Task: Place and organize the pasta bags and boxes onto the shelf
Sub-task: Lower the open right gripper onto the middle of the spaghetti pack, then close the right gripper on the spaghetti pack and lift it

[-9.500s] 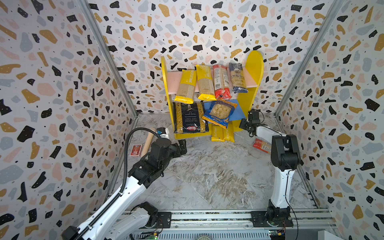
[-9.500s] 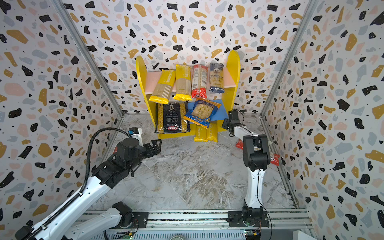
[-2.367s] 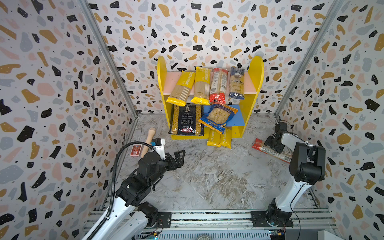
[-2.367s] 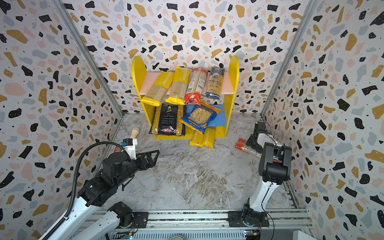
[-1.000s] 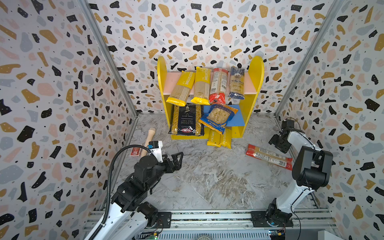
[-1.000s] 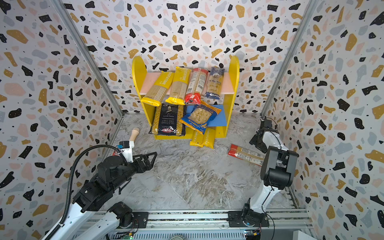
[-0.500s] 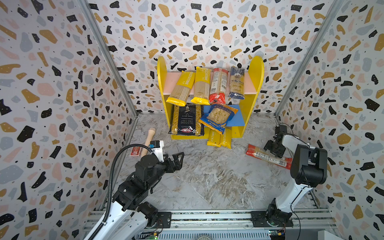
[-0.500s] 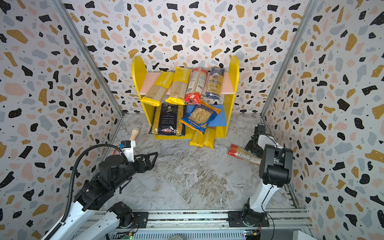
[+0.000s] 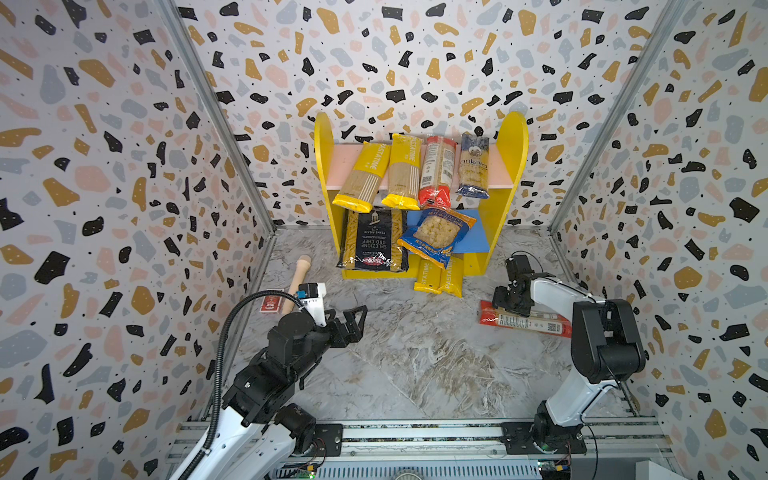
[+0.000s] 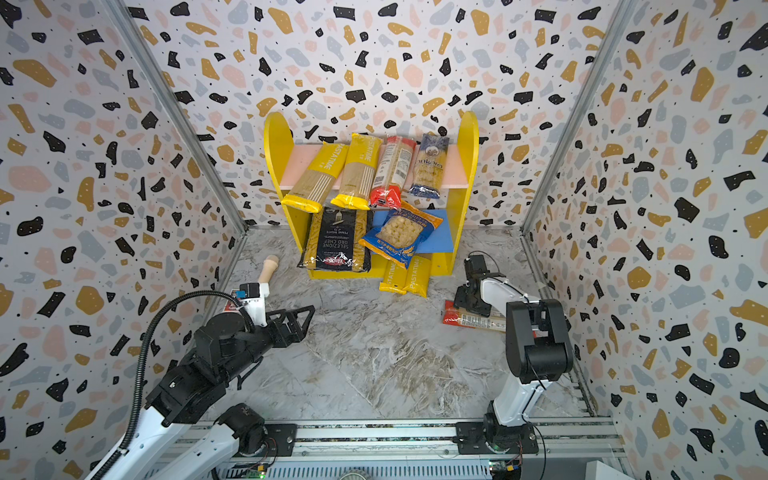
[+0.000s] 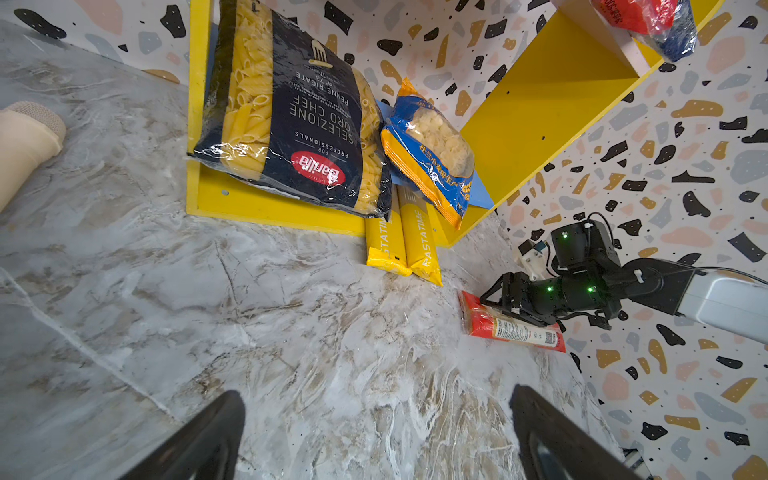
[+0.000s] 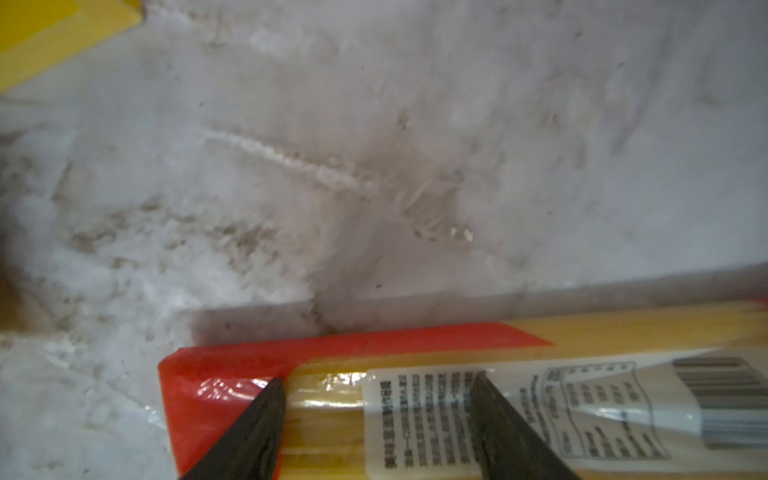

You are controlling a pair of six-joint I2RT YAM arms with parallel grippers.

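The shelf [image 9: 513, 145] stands against the back wall. Its pink upper board [image 9: 345, 162] carries four long packs side by side, their front ends hanging over the edge: two yellow PASTATIME packs [image 9: 365, 176], a red-ended pack [image 9: 436, 170] and the dark-blue ankara pack [image 9: 471, 168]. On the blue lower board [image 9: 473, 239] the black Barilla penne bag [image 9: 374, 241] leans out at the left, and the blue-orange bag [image 9: 436, 235] lies tilted beside it. Two more yellow packs [image 9: 440, 279] poke out from under these onto the marble floor [image 9: 415, 353]. One loose red-ended spaghetti pack [image 9: 532, 325] lies flat on the floor, right of the shelf and apart from it. The right gripper [image 9: 509, 301] is low over that pack's red end. In the right wrist view its fingers [image 12: 257, 424] stand partly spread along the pack's length with the label showing between them, gripping nothing; whether the tips touch the wrapper cannot be told. The left gripper [image 9: 353, 326] hovers over bare floor at the left with its fingers spread wide and empty. A beige wooden stick [image 9: 297, 282] and a small red card box [image 9: 272, 301] lie by the left wall.
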